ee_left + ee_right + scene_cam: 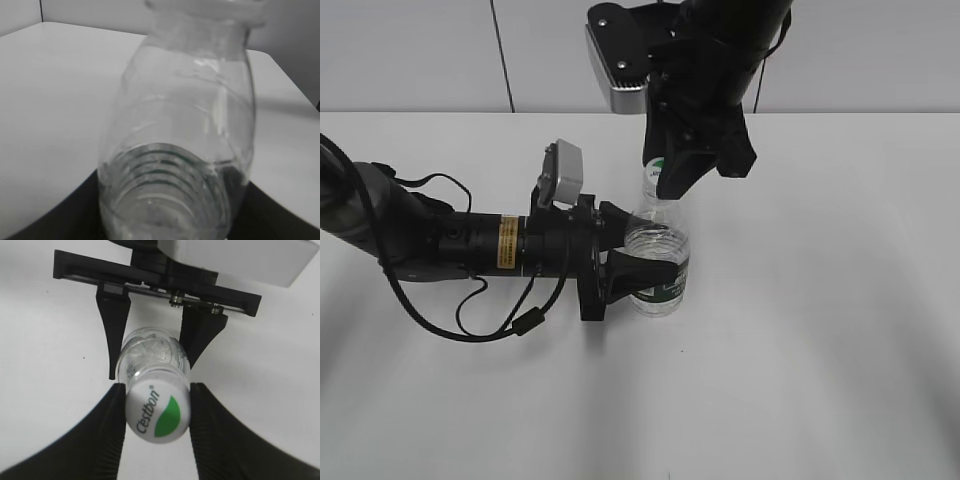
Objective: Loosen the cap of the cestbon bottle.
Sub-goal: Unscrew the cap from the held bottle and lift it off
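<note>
The clear cestbon bottle [660,242] stands upright on the white table. My left gripper [648,250] comes in from the left and is shut on the bottle's body just above the dark green label. In the left wrist view the bottle [180,125] fills the frame between the dark jaws [170,222]. My right gripper [666,186] comes down from above. In the right wrist view its two fingers [157,415] press both sides of the white cap [156,409], which bears a green patch and "Cestbon" print. In the exterior view the cap [654,168] is mostly hidden.
The white table [820,350] spreads around the bottle, with a grey wall behind. The left arm and its loose black cable [510,325] lie across the left of the table. The left gripper's crossbar and fingers [115,330] show below the cap.
</note>
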